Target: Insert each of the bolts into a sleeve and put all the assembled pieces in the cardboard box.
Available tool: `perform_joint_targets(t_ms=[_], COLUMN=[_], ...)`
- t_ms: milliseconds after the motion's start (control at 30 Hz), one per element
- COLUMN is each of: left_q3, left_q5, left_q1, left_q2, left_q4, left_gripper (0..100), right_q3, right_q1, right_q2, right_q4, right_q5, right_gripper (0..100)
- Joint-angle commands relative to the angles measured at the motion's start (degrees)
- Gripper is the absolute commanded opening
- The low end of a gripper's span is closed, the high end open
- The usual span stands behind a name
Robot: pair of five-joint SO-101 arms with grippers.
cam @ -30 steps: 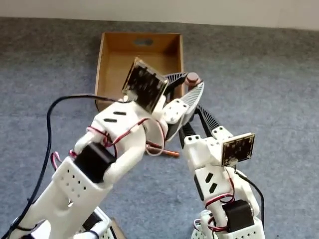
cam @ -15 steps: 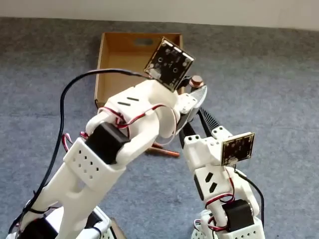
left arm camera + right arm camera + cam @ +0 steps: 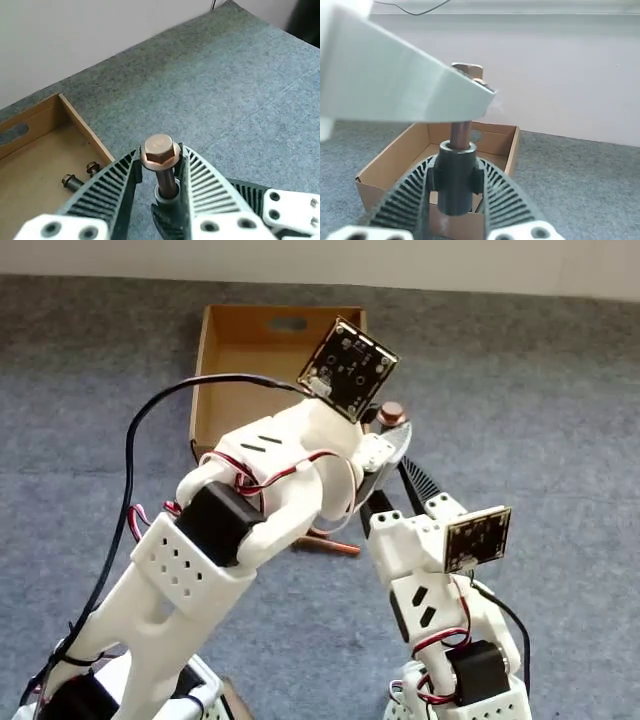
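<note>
Under the left arm, near the counter's middle, I see a copper rod (image 3: 338,548), mostly hidden. The left claw (image 3: 160,153) pinches the bolt (image 3: 159,146) at its head, just beside a near corner of the cardboard box (image 3: 203,365). The bolt's shank enters the sleeve (image 3: 455,185), which the right claw (image 3: 456,163) pinches. Two small pieces (image 3: 72,181) lie in the box, which sits toward the counter's far edge. I can make out a bolt's head on each.

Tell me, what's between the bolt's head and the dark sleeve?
The bare shank of the bolt, in the right wrist view; its lower end sits inside the sleeve.
</note>
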Motion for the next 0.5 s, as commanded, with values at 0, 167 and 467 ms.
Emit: perform_joint_targets(t_ms=[0, 167, 467], left_q3=[-0.7, 0.8, 11.2], left_q5=[-0.4, -0.4, -0.4], left_q1=[-0.9, -0.6, -0.7], left_q2=[-0.1, -0.2, -9.9], left_q4=[0.2, 0.1, -5.2], left_gripper=[1, 1, 1], right_q3=[-0.5, -0.5, -0.5], right_q1=[-0.3, -0.3, -0.2], right_q2=[-0.6, -0.6, -0.6], right_q4=[-1.2, -1.2, -1.2], right_q5=[0.4, 0.4, 0.3], right_gripper=[0.5, 0.5, 0.5])
